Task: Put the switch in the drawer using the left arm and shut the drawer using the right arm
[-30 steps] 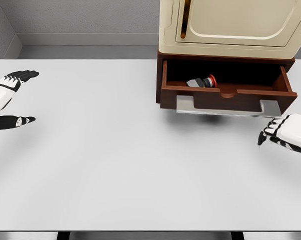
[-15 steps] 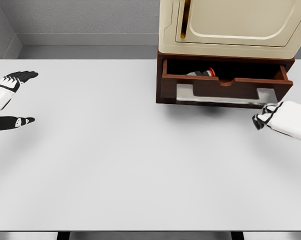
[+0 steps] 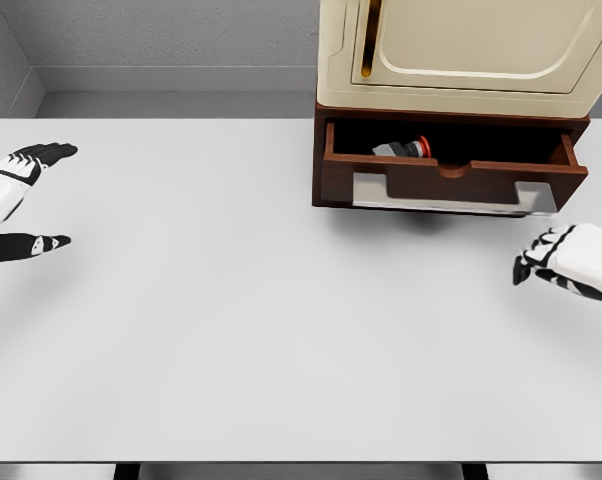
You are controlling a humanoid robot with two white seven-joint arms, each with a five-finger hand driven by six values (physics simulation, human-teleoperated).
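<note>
Switch lying inside drawer, drawer partly open at tabletop far edge. Right hand curled, empty, hovering near right edge. Left hand open, idle. Closing step pending; push on front needed.

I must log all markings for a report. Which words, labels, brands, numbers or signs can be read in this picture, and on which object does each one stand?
None can be read.
Cabinet: plain cream panels, no text.
Drawer: plain brown front, no label.
Switch: grey body with a red end, too small to show any marking.
Table: bare white surface, no text.
</note>
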